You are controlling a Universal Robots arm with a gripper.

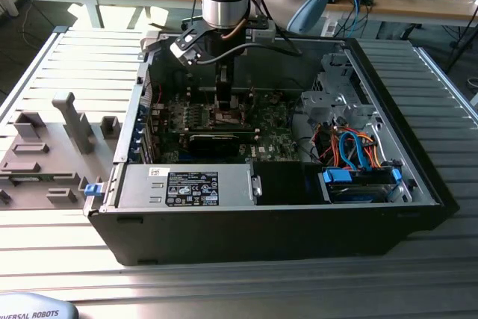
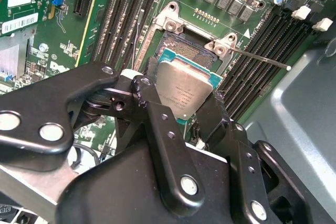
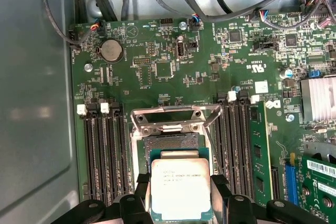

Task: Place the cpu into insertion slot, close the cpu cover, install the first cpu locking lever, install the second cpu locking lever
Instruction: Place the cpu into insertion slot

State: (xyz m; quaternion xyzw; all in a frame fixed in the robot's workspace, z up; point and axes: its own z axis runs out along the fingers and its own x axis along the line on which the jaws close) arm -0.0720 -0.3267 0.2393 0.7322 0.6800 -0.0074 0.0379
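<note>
gripper [image 3: 181, 205] was pinching the cpu [image 3: 180, 184] by two edges | cpu hung partly over the insertion slot [image 3: 170, 141], contact unclear tbh | cpu cover [image 3: 173, 115] was flipped up on the slot's far side

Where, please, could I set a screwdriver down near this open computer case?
Bare slatted table lies at the exterior view's right of the case and nearer the camera. Grey fixtures crowd that view's left. Inside is crowded: the pincer holds the cpu at the insertion slot.
</note>
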